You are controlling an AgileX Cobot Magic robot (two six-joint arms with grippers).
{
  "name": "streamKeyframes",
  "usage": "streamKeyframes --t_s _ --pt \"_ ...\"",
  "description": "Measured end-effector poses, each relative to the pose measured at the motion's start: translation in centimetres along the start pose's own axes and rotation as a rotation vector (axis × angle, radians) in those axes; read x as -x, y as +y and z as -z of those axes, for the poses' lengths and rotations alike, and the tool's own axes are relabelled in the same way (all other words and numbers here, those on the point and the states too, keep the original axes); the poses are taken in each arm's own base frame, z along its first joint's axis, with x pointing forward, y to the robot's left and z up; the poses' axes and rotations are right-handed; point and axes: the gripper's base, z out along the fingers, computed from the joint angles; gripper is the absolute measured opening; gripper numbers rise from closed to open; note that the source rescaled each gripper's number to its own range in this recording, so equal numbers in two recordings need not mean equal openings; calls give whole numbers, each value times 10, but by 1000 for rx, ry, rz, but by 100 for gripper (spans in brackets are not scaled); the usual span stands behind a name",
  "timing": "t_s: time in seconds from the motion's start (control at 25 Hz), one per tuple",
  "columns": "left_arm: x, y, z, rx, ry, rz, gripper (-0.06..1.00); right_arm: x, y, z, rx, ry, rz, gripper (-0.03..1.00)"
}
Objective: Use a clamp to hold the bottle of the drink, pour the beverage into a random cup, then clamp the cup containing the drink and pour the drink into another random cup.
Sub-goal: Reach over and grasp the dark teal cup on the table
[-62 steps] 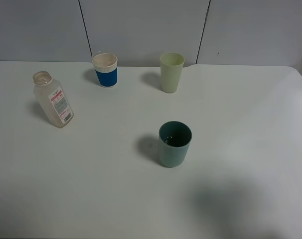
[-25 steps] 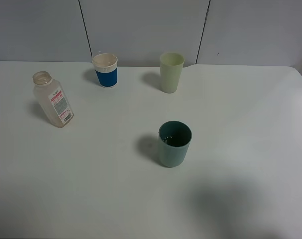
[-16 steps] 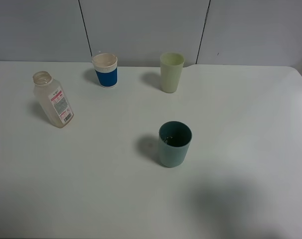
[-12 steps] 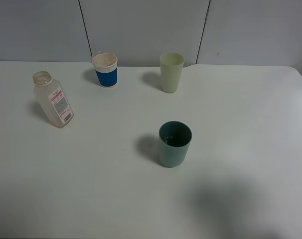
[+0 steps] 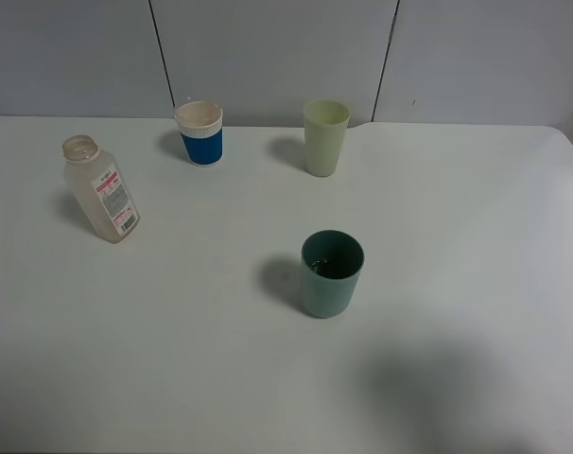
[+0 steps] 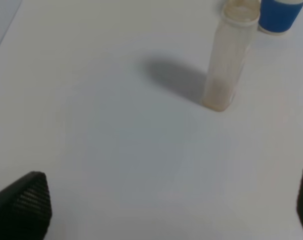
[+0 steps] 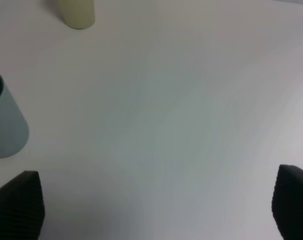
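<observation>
By my reading, the second pour is the step coming up. The bottle (image 5: 99, 189) is standing upright and uncapped on the counter (image 5: 457, 236) and is looking almost empty. It is sitting well apart from the teal-green tumbler (image 5: 331, 273), off to its left and somewhat behind it. The tumbler is standing upright on its own, and its dark inside is hiding whether the beverage is lying in it. The yellow-green cup (image 5: 325, 137) is waiting straight behind the tumbler, well apart, and the blue-banded cup (image 5: 200, 132) is sitting behind the tumbler and to its left.

Neither arm is showing in the high view. The left end effector (image 6: 166, 205) is hanging spread wide with nothing between its jaws, facing the bottle, far from the tumbler. The right end effector (image 7: 156, 200) is likewise spread and gripping nothing, with the tumbler lying near one fingertip but outside the jaws.

The next move is probably calling for the right end effector to bring its jaws around the tumbler. It would then be closing gently on the wall, lifting, and carrying the tumbler back to the yellow-green cup's rim before tipping.
</observation>
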Motion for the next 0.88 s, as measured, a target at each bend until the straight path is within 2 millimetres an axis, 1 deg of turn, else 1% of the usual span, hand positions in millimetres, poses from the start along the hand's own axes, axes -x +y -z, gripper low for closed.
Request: streamKeyframes --t_s 0.44,0.52,0.64,0.68,0.76,0.88 --pt "0 0 0 -2 0 1 100 0 0 0 0 0 0 74" --pt "0 0 0 -2 0 1 100 2 0 -3 0 20 2 74" --pt "0 0 0 -2 0 1 100 20 -1 -10 -4 33 9 74" --pt "0 0 0 -2 0 1 100 33 -1 -16 -9 49 17 74" --pt "0 0 0 -2 0 1 100 48 -2 -26 -20 83 31 74" --pt "0 0 0 -2 0 1 100 69 -3 -50 -29 175 55 74"
